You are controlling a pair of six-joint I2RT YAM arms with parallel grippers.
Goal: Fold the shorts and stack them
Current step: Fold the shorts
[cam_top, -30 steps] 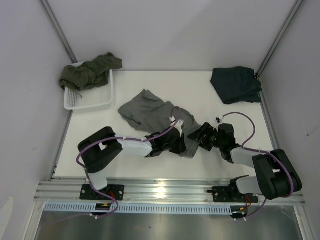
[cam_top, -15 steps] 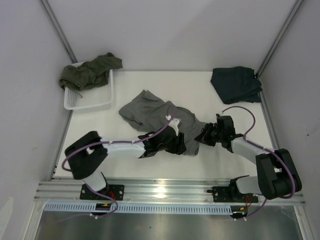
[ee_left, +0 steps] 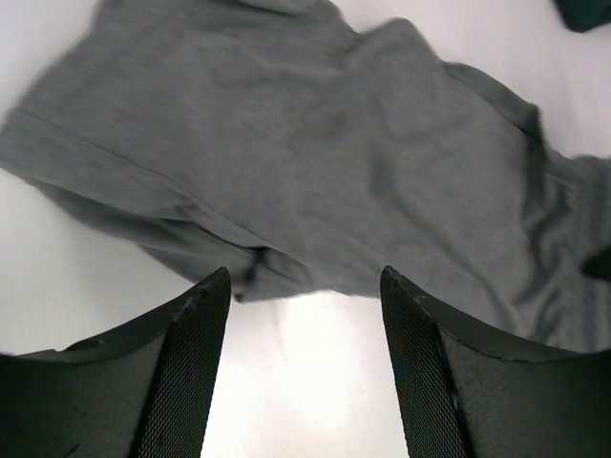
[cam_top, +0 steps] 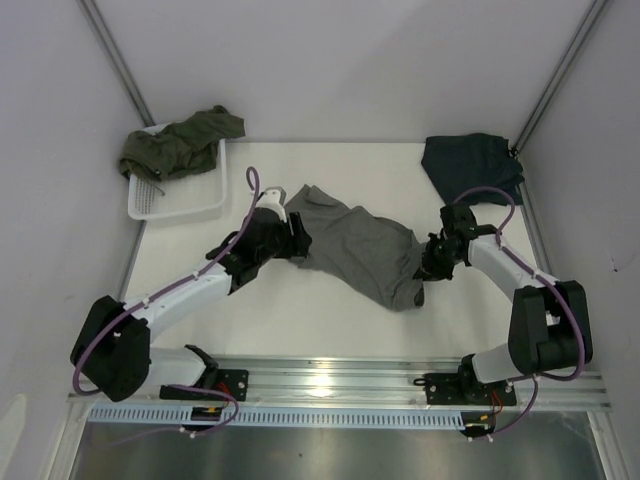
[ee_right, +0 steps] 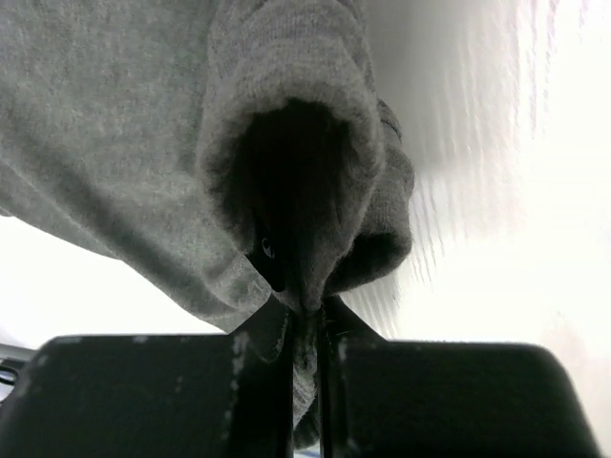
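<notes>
Now dragged out wide to the right of the basket (cam_top: 150,203) instead of bunched up: grey shorts (cam_top: 360,250) pinched at the edge farthest from it by the clamped right gripper (cam_top: 433,262), just released near that same edge by the left gripper (ee_left: 304,286) with its jaws parted, so judged nearly flat enough to fold.

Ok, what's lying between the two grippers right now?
The grey shorts stretch from the open left gripper across to the right gripper, which is shut on their edge; the top view shows it.
</notes>
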